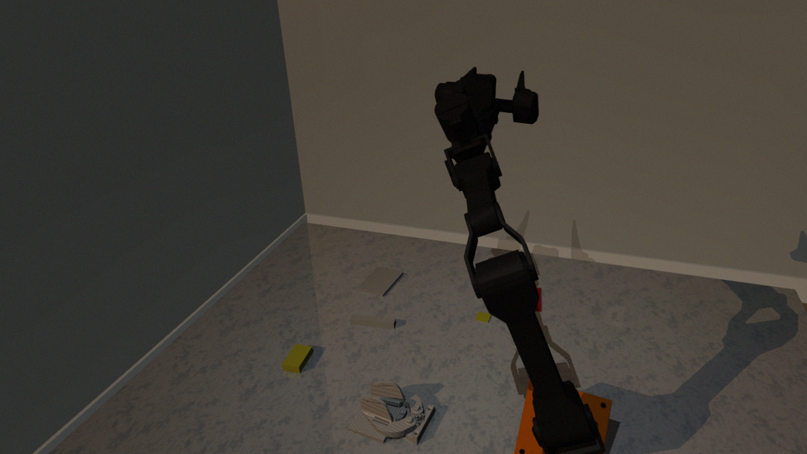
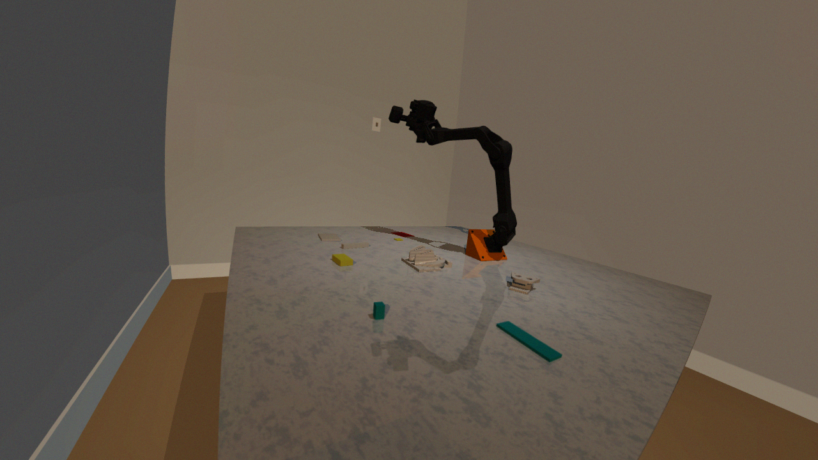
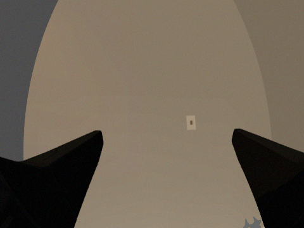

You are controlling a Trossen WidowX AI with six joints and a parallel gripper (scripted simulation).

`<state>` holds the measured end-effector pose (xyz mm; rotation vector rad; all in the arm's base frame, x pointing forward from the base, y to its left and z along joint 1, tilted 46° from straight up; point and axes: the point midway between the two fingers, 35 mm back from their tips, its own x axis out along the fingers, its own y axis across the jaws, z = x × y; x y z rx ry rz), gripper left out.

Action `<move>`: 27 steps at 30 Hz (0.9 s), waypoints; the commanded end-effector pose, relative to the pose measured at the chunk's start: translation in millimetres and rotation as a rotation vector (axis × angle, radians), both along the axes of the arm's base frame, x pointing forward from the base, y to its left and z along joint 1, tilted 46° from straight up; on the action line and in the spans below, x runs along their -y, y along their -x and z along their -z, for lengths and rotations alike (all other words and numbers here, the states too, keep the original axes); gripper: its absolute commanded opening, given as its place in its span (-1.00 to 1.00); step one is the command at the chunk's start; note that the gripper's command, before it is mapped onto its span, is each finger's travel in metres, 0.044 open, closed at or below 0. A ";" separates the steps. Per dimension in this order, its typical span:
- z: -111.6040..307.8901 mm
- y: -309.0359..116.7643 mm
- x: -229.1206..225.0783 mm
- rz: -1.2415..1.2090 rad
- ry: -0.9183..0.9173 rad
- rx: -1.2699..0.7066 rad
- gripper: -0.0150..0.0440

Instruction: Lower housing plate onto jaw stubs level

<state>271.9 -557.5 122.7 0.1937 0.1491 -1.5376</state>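
The pale jaw assembly (image 1: 392, 417) lies on the table left of the arm's orange base (image 1: 564, 420). A rounded ribbed plate on top of it looks tilted rather than flat. It also shows in the exterior view (image 2: 424, 259). A second small pale toothed part (image 2: 523, 281) lies apart, to the right of the base. My gripper (image 1: 496, 79) is raised high above the table, far from both parts, and points at the wall. It also shows in the exterior view (image 2: 400, 114). In the wrist view the gripper (image 3: 166, 135) is open wide and empty, with only wall between the fingers.
A yellow block (image 1: 297, 357), a small yellow piece (image 1: 482, 316), a beige flat plate (image 1: 381, 280) and a beige bar (image 1: 372, 321) lie beyond the assembly. A red square (image 1: 539, 299) is mostly hidden behind the arm. A green block (image 2: 378, 309) and a green bar (image 2: 528, 340) lie nearer the table's front.
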 end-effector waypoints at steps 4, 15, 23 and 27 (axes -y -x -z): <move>-18.7 -66.6 -54.1 -0.224 -0.076 -0.027 1.00; -40.6 -144.0 -159.0 -0.558 -0.197 -0.076 1.00; -54.5 -175.9 -244.3 -0.798 -0.273 -0.130 1.00; -60.5 -183.6 -282.9 -0.905 -0.301 -0.157 1.00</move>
